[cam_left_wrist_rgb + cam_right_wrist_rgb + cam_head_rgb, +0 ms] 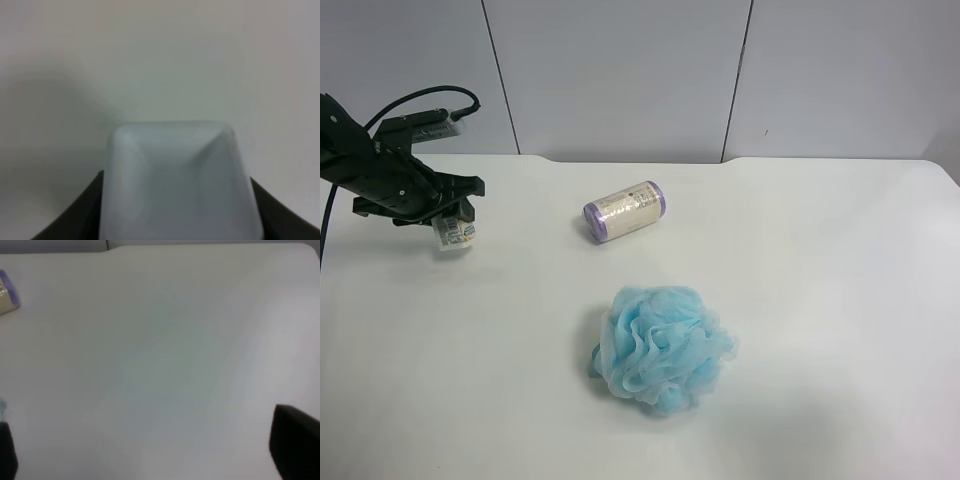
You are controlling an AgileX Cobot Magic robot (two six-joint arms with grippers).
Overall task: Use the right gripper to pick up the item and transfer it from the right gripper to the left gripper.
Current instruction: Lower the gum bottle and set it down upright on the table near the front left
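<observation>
The item (pixel 455 233), a small white box with a printed label, is held by my left gripper (pixel 453 215) at the exterior high view's left, just above the white table (pixel 820 280). In the left wrist view the item (pixel 175 175) fills the space between the black fingers (pixel 82 215) of the left gripper (pixel 175 210). My right gripper (pixel 150 450) shows only in the right wrist view. Its two black fingertips (pixel 295 445) stand far apart over bare table, with nothing between them. The right arm is out of the exterior high view.
A cream cylinder with purple ends (pixel 625 210) lies at the table's middle back; its end also shows in the right wrist view (pixel 7 297). A blue mesh bath sponge (pixel 663 347) sits in the middle front. Grey wall panels stand behind the table.
</observation>
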